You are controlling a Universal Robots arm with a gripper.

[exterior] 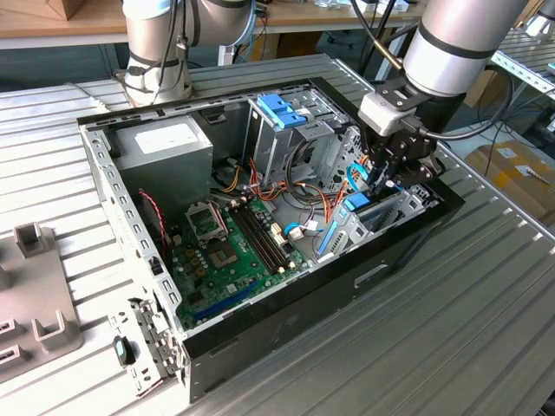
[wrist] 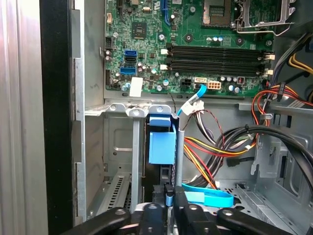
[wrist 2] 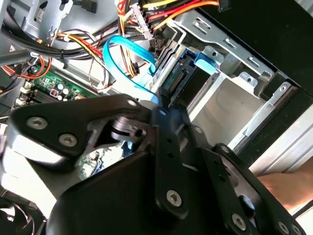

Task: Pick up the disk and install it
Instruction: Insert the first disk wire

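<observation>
At the exterior view's left a grey fixture block (exterior: 35, 299) is seen on the ribbed metal table (exterior: 486, 286); to its right the open computer case (exterior: 286, 325) is laid on its side. Within the case the grey power supply (exterior: 165, 143) is set in the far left corner; the green motherboard (exterior: 227, 256) is spread nearer; the drive cage (exterior: 277, 147), topped by a blue latch (exterior: 282, 108), is stood at the far middle. Further right, at the case's right end, the disk (exterior: 356, 206) is seated on edge in the metal bay (exterior: 395, 212); in the first wrist view the disk (wrist: 161, 142) is framed between the bay's uprights. The gripper (exterior: 388, 178) is held directly over the disk. In the first wrist view the fingers (wrist: 182, 210) are drawn together, with a thin blue sliver between their tips; whether that sliver is gripped cannot be told. A blue data cable (wrist: 208, 198) is looped just beside the bay.
</observation>
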